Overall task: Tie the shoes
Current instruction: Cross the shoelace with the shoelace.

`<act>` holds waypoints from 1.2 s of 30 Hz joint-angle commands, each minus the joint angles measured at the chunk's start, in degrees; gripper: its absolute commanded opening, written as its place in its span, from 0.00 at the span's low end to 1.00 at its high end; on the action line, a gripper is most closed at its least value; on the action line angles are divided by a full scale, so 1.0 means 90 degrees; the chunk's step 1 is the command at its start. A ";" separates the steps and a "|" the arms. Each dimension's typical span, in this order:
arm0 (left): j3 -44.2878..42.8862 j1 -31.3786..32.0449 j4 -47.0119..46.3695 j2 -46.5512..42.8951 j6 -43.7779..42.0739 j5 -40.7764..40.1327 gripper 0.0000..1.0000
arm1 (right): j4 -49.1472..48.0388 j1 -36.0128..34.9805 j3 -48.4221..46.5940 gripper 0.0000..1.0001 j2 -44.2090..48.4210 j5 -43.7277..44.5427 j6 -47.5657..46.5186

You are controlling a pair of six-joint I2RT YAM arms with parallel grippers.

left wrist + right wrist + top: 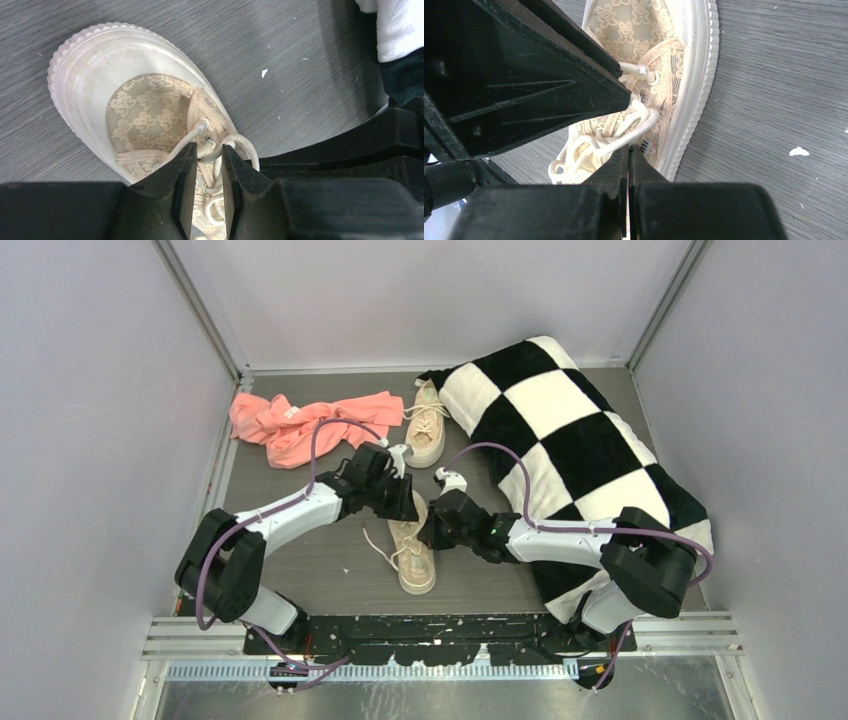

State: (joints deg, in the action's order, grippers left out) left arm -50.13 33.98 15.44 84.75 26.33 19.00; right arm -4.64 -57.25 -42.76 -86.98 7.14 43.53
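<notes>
Two beige shoes lie on the grey table. The near shoe (415, 565) sits between both grippers, and the far shoe (427, 425) rests by the pillow. My left gripper (408, 508) hovers over the near shoe's (130, 100) laces (220, 150). Its jaws (209, 147) stand a narrow gap apart, straddling the cream laces, with one loop curling round the right finger. My right gripper (431, 530) is shut (629, 146), its tips lying against a lace strand (644, 122) at the side of the same shoe (684, 95). Whether that strand is pinched I cannot tell. The left gripper's fingers (549, 85) fill the upper left of the right wrist view.
A black-and-white checkered pillow (570, 450) covers the right side of the table, close to the right arm. A pink cloth (300, 425) lies at the back left. Grey walls enclose the table on three sides.
</notes>
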 commanded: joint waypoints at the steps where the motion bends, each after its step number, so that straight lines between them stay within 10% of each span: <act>1: -0.0231 0.0081 -0.0305 0.0058 -0.0088 -0.0022 0.24 | 0.0008 0.0015 -0.0166 0.01 0.0203 0.0075 0.0027; 20: -0.0698 0.0120 0.0693 -0.0403 -0.0176 -0.0640 0.00 | 0.0306 0.0014 -0.0236 0.01 0.0382 0.0343 0.0060; 28: -0.0984 0.0118 0.1231 -0.0600 -0.0043 -0.1095 0.00 | 0.1117 0.0018 -0.0464 0.42 0.1032 0.0412 -0.0446; 36: -0.1050 0.0120 0.1134 -0.1257 0.0056 -0.1054 0.00 | 0.1537 0.0029 -0.0687 0.61 0.1874 0.0555 -0.1194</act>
State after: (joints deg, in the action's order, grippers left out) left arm -56.99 34.87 26.15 78.06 26.57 10.02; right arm 8.10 -57.23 -45.25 -73.71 10.46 37.91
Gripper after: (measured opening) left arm 0.010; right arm 0.574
